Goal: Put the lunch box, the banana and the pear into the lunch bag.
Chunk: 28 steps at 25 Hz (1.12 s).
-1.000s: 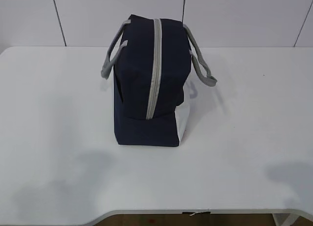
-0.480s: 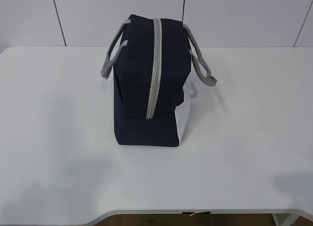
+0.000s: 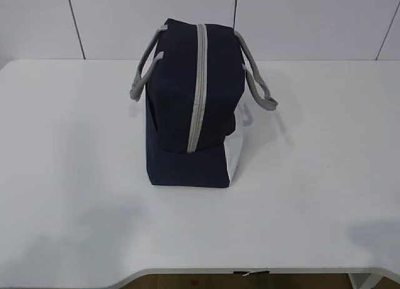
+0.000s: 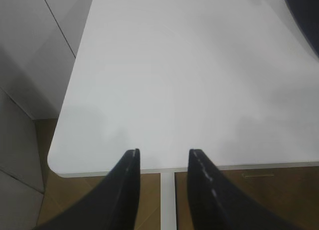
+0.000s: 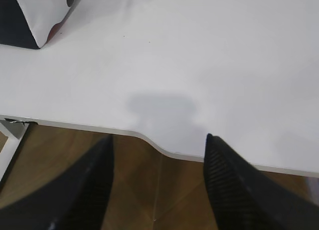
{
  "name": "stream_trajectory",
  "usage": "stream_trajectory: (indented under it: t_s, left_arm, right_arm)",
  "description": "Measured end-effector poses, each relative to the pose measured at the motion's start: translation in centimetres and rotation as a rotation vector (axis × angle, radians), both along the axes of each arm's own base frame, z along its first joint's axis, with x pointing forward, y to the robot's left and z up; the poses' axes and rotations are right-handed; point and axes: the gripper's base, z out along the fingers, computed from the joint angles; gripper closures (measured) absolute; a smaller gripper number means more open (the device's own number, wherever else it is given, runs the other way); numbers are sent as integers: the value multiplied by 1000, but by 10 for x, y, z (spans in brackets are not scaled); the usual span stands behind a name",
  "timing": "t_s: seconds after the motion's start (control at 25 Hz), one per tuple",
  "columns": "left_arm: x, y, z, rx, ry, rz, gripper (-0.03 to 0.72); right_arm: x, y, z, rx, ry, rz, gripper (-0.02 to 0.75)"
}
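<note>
Navy lunch bag is sitting zipped mid-table while your left gripper and right gripper are hovering parted, empty, off its near edge.

Soft shadows on worktop front edge faded and drifted outward, left patch paler, right patch smaller near corner.

Lone lunch bag mid-table

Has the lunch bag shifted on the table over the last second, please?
No. The lunch bag stands where it did, its zipper strip still just left of the same wall seam and its base equally far from the table's front edge.
</note>
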Motion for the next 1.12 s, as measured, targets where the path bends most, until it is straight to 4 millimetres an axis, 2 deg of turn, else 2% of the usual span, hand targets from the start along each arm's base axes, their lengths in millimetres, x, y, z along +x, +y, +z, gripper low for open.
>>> stream_trajectory:
  t_s: [1.12]
  left_arm:
    - [0,0,0,0,0,0,443]
  right_arm:
    - [0,0,0,0,2,0,274]
